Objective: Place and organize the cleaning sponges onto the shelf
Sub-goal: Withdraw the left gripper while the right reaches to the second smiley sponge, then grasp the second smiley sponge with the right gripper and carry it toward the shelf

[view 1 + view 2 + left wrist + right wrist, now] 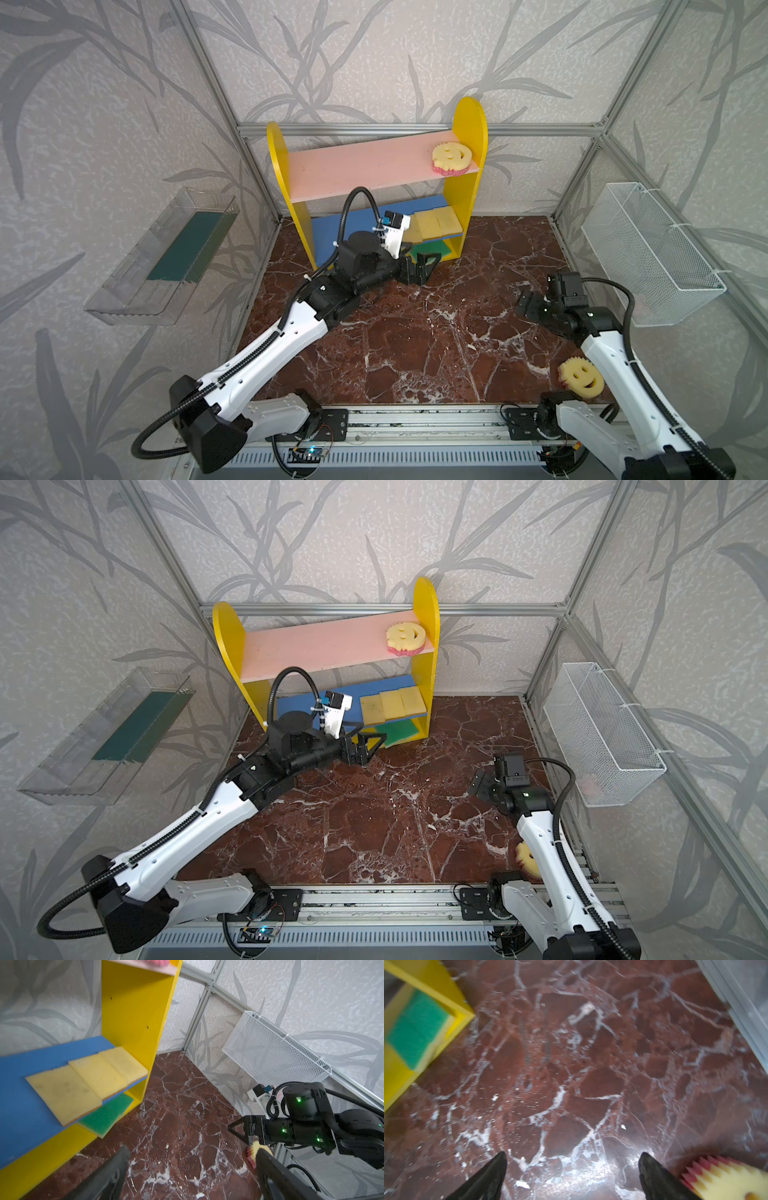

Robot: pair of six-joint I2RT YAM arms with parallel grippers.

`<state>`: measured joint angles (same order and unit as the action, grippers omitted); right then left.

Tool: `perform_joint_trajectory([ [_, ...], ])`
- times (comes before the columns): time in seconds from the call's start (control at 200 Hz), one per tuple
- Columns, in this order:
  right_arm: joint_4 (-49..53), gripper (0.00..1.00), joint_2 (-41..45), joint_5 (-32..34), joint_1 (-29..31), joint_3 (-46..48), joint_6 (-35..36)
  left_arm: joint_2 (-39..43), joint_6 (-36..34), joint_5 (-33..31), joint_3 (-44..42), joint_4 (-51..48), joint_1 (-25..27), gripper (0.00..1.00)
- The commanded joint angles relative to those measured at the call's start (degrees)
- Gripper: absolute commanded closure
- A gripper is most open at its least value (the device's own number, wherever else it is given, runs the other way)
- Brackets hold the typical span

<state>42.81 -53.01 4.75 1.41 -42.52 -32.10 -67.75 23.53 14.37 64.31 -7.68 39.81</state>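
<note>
My left pincer (191, 1150) stands wide and empty high over the tabletop, short of the shelf (469, 124) and well away from the green-faced sponge (432, 250) that lies on the yellow base. Three yellow rectangular sponges (436, 224) lie side by side, overlapping, at the right end of the blue middle board; one smiley-face sponge (451, 156) sits at the right end of the pink top board, against the side panel; my right pincer (571, 1159) hangs wide and empty over the marble tabletop (415, 340); the second smiley-face sponge (580, 377) lies on that tabletop beside my right arm (615, 365), well apart from the shelf.
</note>
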Motion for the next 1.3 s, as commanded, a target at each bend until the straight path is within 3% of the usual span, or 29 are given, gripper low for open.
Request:
perform_joint_trajectory([
  [0.0,1.8,0.03,3.9,4.0,-4.5,4.2,-4.0,3.2,4.7,-1.6,-7.6,4.1,1.8,0.04],
  [0.14,4.4,0.01,7.5,11.8,-7.8,6.9,-7.6,6.2,6.4,-3.4,-16.3,6.3,5.9,0.05],
  [0.26,6.2,0.01,6.9,13.5,-10.7,7.2,-11.6,5.9,6.5,-5.5,-20.8,6.2,8.6,0.06],
  [0.495,3.9,0.01,4.5,7.4,-23.9,12.9,-16.8,5.5,7.4,-7.0,-24.7,7.8,10.9,0.06],
  [0.65,0.4,0.01,3.2,6.3,-26.4,14.7,-15.4,4.9,8.2,-7.6,-26.6,9.2,11.3,0.06],
  [0.77,-5.1,0.01,0.1,1.4,-26.4,16.4,-12.6,4.2,8.4,-8.3,-27.1,9.4,11.5,0.06],
  [0.945,-15.6,0.01,-4.2,-16.2,-26.4,16.5,-1.7,4.1,8.8,-8.7,-28.1,9.3,11.5,0.06],
  [1.015,-18.9,0.01,-5.7,-22.8,-25.5,16.1,1.2,4.8,9.4,-9.2,-29.5,9.6,11.5,0.06],
  [1.09,-21.1,0.01,-9.2,-23.2,-21.7,15.1,1.1,5.9,10.7,-9.7,-31.8,11.2,11.5,0.06],
  [1.189,-19.5,0.01,-18.0,-24.3,-13.2,9.9,2.1,7.1,11.9,-10.6,-34.6,12.0,11.5,0.06],
  [1.294,-19.6,0.01,-24.0,-20.3,-0.4,5.6,0.9,8.5,13.0,-12.2,-37.6,12.3,11.4,0.06],
])
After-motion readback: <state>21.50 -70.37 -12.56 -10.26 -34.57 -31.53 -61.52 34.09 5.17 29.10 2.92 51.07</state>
